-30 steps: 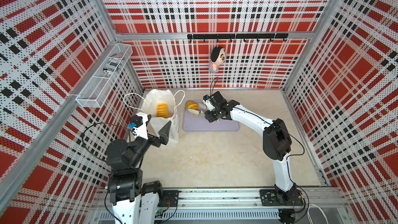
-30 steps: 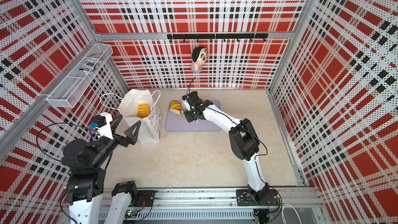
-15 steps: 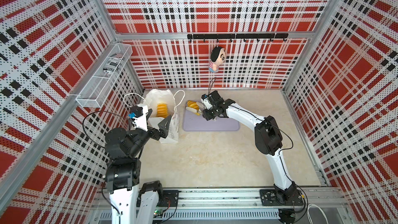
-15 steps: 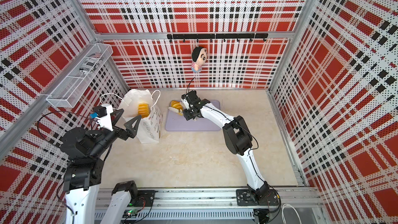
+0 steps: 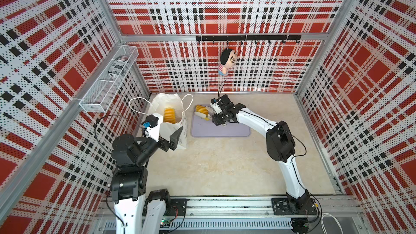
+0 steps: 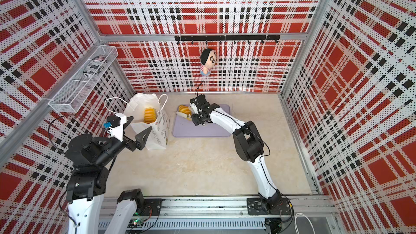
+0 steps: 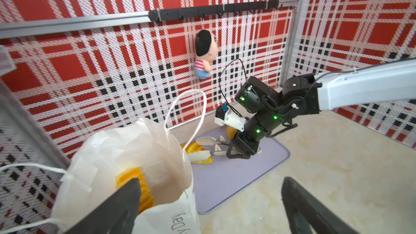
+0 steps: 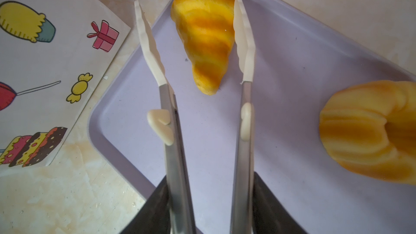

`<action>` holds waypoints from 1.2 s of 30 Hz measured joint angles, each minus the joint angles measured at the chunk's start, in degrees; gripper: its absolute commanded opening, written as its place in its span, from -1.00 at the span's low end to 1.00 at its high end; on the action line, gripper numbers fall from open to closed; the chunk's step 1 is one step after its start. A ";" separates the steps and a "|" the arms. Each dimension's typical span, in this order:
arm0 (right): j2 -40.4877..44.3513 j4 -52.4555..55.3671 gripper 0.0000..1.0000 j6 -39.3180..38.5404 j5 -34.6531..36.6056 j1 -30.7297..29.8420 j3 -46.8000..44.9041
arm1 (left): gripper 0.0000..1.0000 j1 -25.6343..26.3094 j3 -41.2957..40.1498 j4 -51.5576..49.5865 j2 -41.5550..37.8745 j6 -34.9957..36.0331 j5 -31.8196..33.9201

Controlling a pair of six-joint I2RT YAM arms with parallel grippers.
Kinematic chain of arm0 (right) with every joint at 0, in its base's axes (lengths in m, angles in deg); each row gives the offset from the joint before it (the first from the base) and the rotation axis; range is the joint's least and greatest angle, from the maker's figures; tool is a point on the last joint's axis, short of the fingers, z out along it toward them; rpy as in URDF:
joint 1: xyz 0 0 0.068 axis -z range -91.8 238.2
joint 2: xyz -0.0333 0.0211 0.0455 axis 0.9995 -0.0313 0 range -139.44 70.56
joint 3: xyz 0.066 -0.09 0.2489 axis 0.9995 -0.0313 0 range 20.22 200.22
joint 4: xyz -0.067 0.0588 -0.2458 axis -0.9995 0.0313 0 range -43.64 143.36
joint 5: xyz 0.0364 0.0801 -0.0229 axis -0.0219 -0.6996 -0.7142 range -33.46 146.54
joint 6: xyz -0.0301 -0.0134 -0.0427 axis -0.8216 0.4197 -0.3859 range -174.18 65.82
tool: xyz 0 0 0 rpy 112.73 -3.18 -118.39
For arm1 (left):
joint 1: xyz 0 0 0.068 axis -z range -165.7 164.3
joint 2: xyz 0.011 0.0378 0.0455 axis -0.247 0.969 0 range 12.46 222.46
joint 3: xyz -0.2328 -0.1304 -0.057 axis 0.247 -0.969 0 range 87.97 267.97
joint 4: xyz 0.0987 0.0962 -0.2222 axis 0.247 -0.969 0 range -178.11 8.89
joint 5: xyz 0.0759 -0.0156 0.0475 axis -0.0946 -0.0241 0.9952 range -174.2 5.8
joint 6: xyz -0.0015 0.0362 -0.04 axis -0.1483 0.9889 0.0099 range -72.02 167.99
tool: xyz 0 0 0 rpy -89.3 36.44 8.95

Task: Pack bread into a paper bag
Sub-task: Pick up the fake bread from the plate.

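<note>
Since a second ago your right arm has folded its elbow in toward the middle of the counter and carried its hand a little nearer the bag-side end of the lavender tray. Your left arm has edged slightly toward the paper bag. The bag, the tray and the bread lie where they did. Your right hand is clamped on a pair of metal tongs with white tips, both black fingers pressing the tong arms from outside. The tongs are partly spread and straddle a croissant lying on the tray. In the right wrist view one white tip lies against the croissant's side while the other stands clear of it, and the croissant rests on the tray surface, not lifted. A second croissant sits on the same tray just beside the tongs, untouched; in both top views your right hand mostly covers it. Your left hand is spread as wide as it goes and holds nothing. It hovers at the near side of the bag's mouth, and you cannot tell from these views whether a finger touches the paper. The bag stands upright on the counter just beside the tray, mouth open, cord handles up, and a ridged long roll shows inside it.
</note>
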 measured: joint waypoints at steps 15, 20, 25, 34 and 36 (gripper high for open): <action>-2.86 1.84 0.07 0.09 -0.57 0.44 1.84 | 0.96 4.33 -1.73 -4.87 -1.27 6.80 -4.28; -3.23 2.03 -0.20 0.44 -0.98 0.46 2.45 | 0.96 4.63 -1.73 -5.09 -0.85 7.17 -3.93; -3.48 2.23 -0.31 0.55 -1.18 0.46 2.71 | 0.96 4.70 -1.73 -5.11 -0.87 7.19 -3.58; -2.10 6.23 -0.33 0.22 -0.46 0.46 3.67 | 0.96 4.96 -1.73 -5.88 -1.77 7.19 -2.89; -0.70 8.52 -0.32 -0.04 -0.04 0.42 4.35 | 0.96 4.96 -1.73 -6.12 -2.08 7.21 -2.78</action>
